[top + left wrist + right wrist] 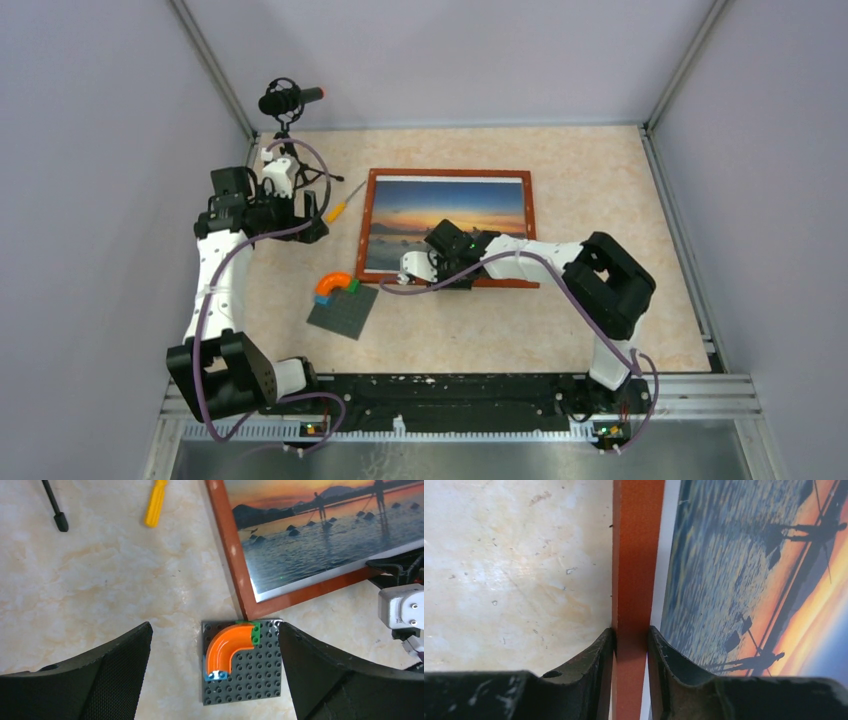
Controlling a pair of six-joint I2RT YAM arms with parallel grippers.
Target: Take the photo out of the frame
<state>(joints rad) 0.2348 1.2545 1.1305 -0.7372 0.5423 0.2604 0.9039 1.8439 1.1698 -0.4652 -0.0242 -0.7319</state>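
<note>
Here, right gripper (630, 631), wrist low, clamps frame (636, 555) border.

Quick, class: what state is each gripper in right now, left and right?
Left gripper: open, holding nothing.
Right gripper: closed on the frame, gripping its wooden border.
</note>
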